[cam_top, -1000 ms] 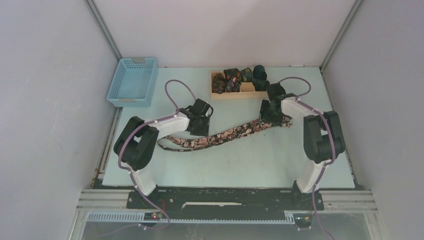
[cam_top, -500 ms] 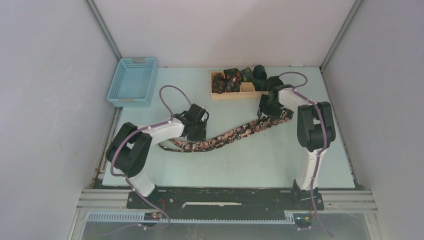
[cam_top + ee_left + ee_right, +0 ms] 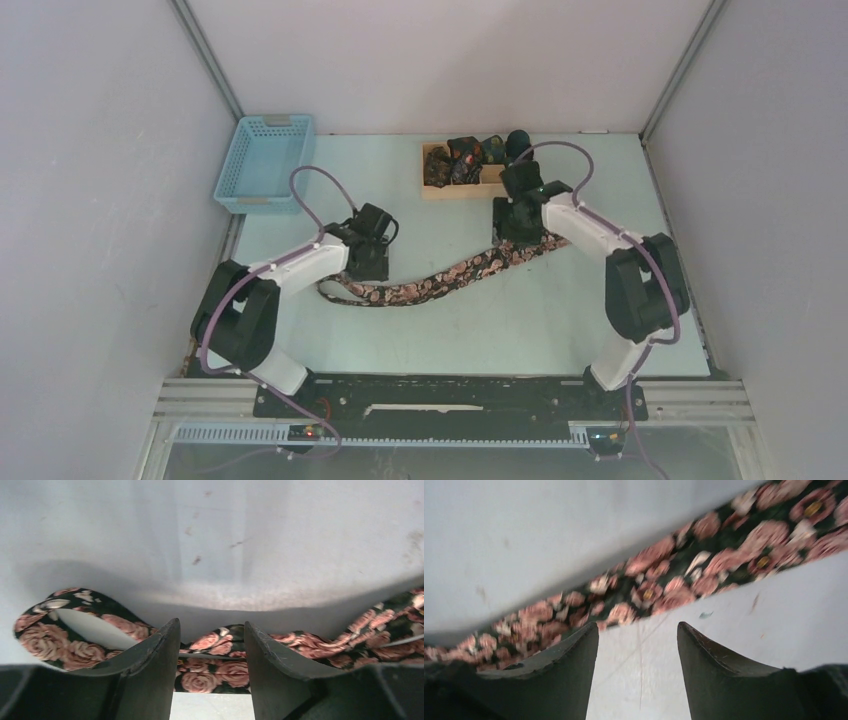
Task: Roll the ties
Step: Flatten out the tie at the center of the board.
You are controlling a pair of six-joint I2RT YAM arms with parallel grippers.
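The long floral tie [image 3: 440, 282] lies stretched across the table [image 3: 500, 330] between both arms. The left gripper [image 3: 210, 630] straddles its looped end, fingers apart and unclenched. The right gripper [image 3: 638, 630] hangs spread just beside the other end, grasping nothing.

Long dark rose-print tie [image 3: 440, 282] lies unrolled, running from the left gripper [image 3: 368, 270] to the right gripper [image 3: 520, 236]; small dark rolled ties [image 3: 462, 158] sit just beyond the latter.

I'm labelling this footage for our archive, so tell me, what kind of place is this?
Probably a robotics lab test cell: plain panel walls box in the table, the left arm and right arm are bolted at its near edge, and a blue basket and floral tie look like staged props.
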